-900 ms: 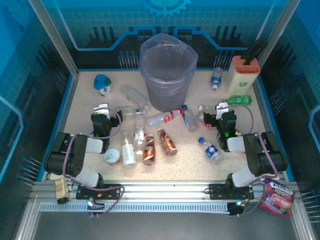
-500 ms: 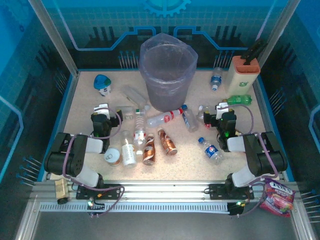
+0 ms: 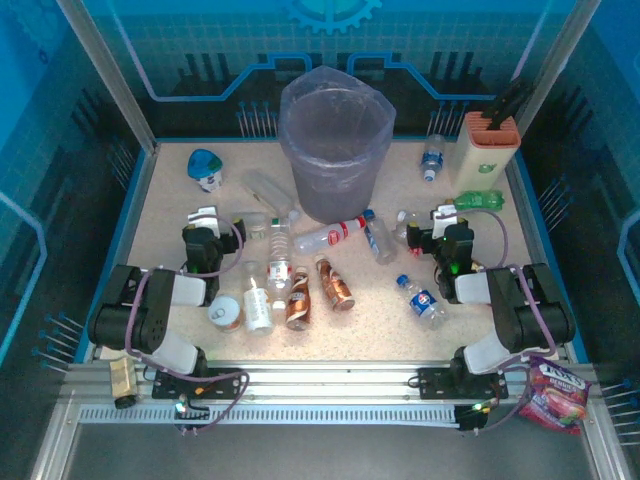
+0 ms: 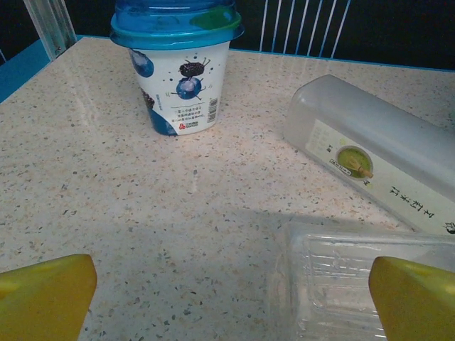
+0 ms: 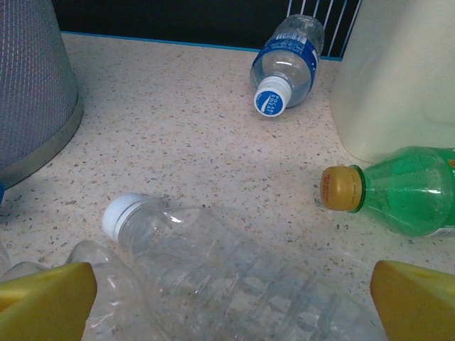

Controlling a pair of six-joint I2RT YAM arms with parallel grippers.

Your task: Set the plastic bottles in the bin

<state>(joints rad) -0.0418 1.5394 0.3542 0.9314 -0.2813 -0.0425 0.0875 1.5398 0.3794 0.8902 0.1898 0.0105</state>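
A beige block (image 3: 487,150) with an orange slotted top stands at the far right corner of the bench (image 3: 480,335). A white cup (image 4: 178,71) with a blue lid stands upright at the far left. A frosted translucent bottle (image 4: 370,149) lies between that cup and the bin (image 3: 335,190). A crumpled clear tray (image 4: 341,277) lies just near of the bottle, right ahead of the left gripper (image 4: 231,295). A short tin (image 3: 226,312) sits at the near left of the bottle cluster.

The bench has a blue rim, and open speckled surface shows at near centre and near right.

The bin, a tall grey bucket lined with a purplish bag, stands at far centre. Most plastic bottles (image 3: 298,300) lie on their sides just near of it: clear ones with red or blue labels, and copper-brown ones. A green bottle (image 5: 405,188) with an orange cap and a blue-labelled bottle (image 5: 288,64) lie beside the block. A clear bottle (image 5: 234,270) lies just ahead of the right gripper (image 5: 231,298). Both grippers are spread wide, closed on nothing.
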